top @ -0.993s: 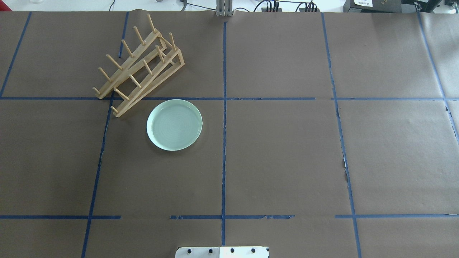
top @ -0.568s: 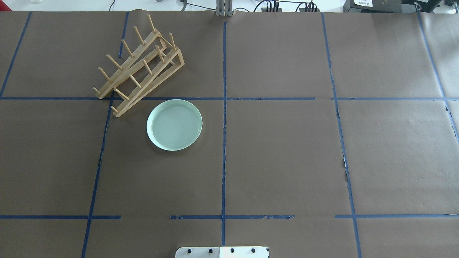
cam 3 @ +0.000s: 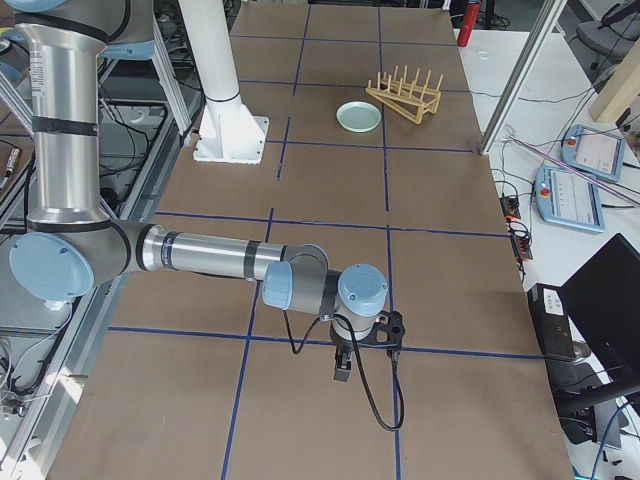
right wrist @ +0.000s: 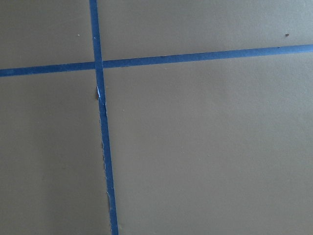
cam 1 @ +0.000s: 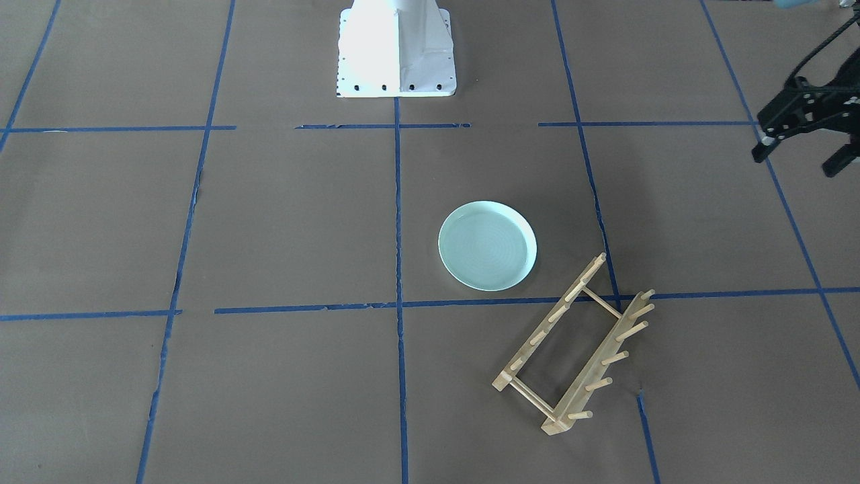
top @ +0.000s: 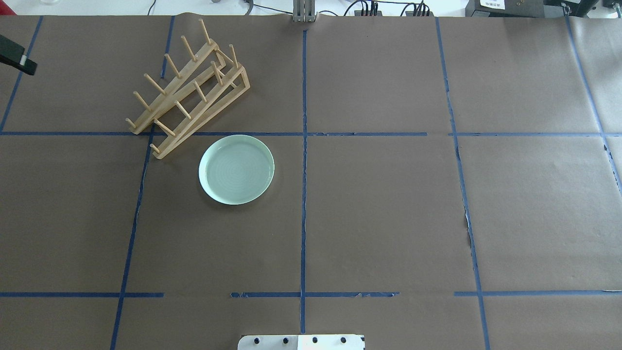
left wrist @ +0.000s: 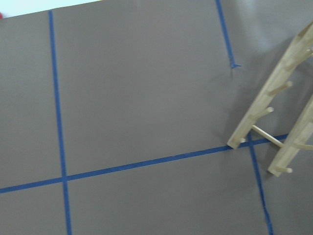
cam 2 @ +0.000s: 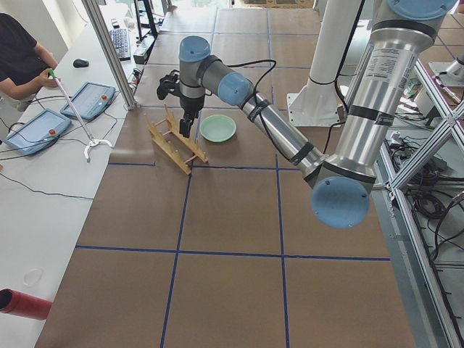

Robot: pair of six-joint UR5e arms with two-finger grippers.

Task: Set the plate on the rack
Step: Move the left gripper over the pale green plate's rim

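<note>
The pale mint-green plate [top: 236, 169] lies flat on the brown table, right beside the near end of the wooden rack [top: 204, 116]. Both also show in the front-facing view, the plate [cam 1: 488, 245] and the rack [cam 1: 598, 363]. The rack stands slantwise, pegs up, with nothing in it. My left gripper [cam 1: 799, 158] hovers open and empty, well off to the rack's outer side; one of its fingers [top: 14, 57] shows at the overhead view's left edge. The left wrist view shows the rack's end [left wrist: 264, 100]. My right gripper [cam 3: 345, 365] is far off at the other table end; it hovers open and empty.
Blue tape lines grid the brown paper. The robot's white base plate [cam 1: 395, 60] sits at the table's near middle edge. In the exterior left view an operator [cam 2: 18, 58] sits beyond the far edge, by tablets [cam 2: 90, 98] and a metal post [cam 2: 109, 51].
My left gripper has come into the overhead view at its left edge; it was out of view before. The plate and the rack have not moved.
</note>
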